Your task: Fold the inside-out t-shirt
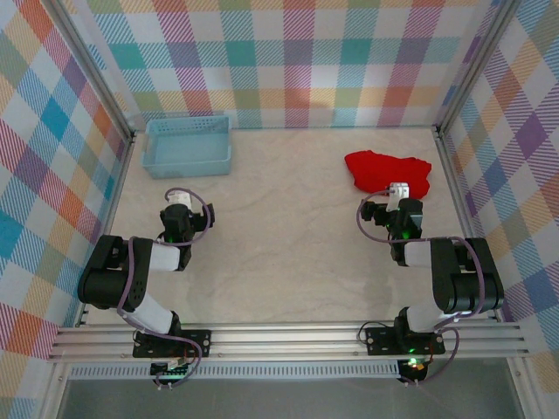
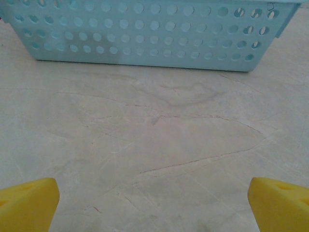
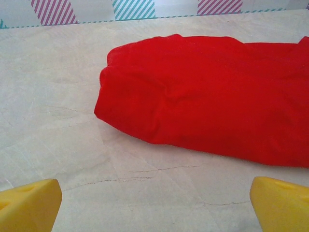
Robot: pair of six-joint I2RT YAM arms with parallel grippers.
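Observation:
The inside-out t-shirt (image 1: 387,171) is a bright red bundle of cloth lying bunched at the back right of the table. In the right wrist view the t-shirt (image 3: 207,108) lies just beyond my right gripper (image 3: 154,205), whose yellow fingertips (image 3: 29,203) stand wide apart over bare table, open and touching nothing. From above, the right gripper (image 1: 398,194) sits at the shirt's near edge. My left gripper (image 1: 177,199) is on the left side, far from the shirt. Its yellow fingertips (image 2: 26,203) are spread wide, the left gripper (image 2: 154,205) open over bare table.
A light-blue perforated plastic basket (image 1: 189,146) stands at the back left, directly ahead of the left gripper, with the basket wall (image 2: 145,34) in the left wrist view. Checked walls enclose the table (image 1: 279,236) on three sides. Metal rails run along the near edge.

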